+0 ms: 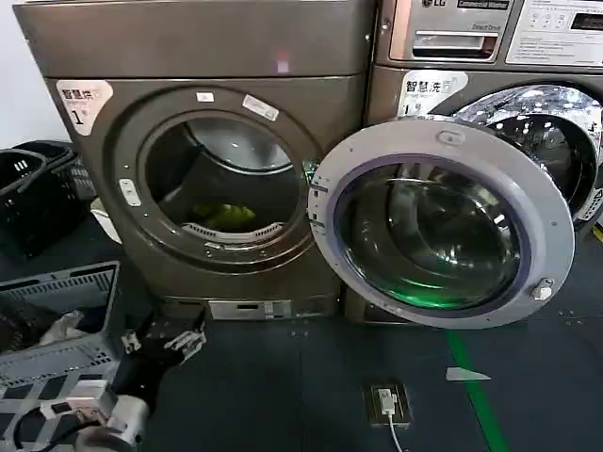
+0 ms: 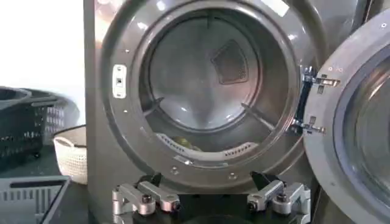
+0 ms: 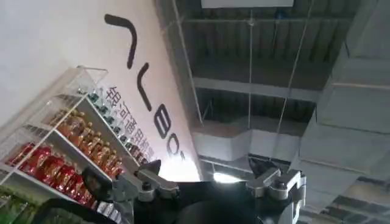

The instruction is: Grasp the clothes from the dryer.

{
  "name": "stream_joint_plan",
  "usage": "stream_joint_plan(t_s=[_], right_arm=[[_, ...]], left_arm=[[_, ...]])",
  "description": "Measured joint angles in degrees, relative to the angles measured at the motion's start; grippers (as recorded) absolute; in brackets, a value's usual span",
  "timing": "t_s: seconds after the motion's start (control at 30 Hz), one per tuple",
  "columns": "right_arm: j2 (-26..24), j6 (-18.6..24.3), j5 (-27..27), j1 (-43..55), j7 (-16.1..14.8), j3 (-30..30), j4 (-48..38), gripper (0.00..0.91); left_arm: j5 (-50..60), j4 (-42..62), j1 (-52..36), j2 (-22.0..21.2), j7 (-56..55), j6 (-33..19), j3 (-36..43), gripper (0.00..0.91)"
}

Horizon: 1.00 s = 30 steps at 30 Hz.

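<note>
Status: early, nothing grasped yet. The big bronze-grey front-loading dryer (image 1: 203, 179) with the round porthole and white "1" sticker has its round grey-rimmed glass door (image 1: 441, 221) already swung fully open to the right of the porthole, so access is done. Reach-in, grasp and pull-out are all left, by my read.

The clothes (image 1: 224, 216), a small yellow-green piece of soft thin fabric, lie on the drum floor just inside the dryer's porthole, low and near the front lip. In the left wrist view only a sliver of yellow-green (image 2: 184, 145) peeks over the lip. Drum looks otherwise empty.

Left gripper (image 1: 170, 337) sits low in front of the dryer, below and left of the porthole, well apart from the fabric. Fingers (image 2: 145, 198) spread wide, holding nothing, aimed at the opening.

Right gripper (image 3: 213, 185) is nowhere near the dryer; it faces up toward a ceiling and a shelf of bottles (image 3: 67, 152), parked. Jaws spread apart, nothing between them.

Other containers: a grey slatted plastic basket (image 1: 66, 292) on the floor left of the dryer with a whitish cloth (image 1: 61, 327) in it, not the target. Dark baskets (image 1: 33, 188) stand further left of the dryer; contents not visible.
</note>
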Motion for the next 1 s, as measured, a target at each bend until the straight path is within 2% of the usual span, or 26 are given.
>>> stream_joint_plan(t_s=[1.0], right_arm=[[0.0,0.7,1.6,-1.3,-0.2,0.8,0.3,0.907]], left_arm=[[1.8,0.8,-1.1,0.4,0.5,-0.8,0.9,0.907]])
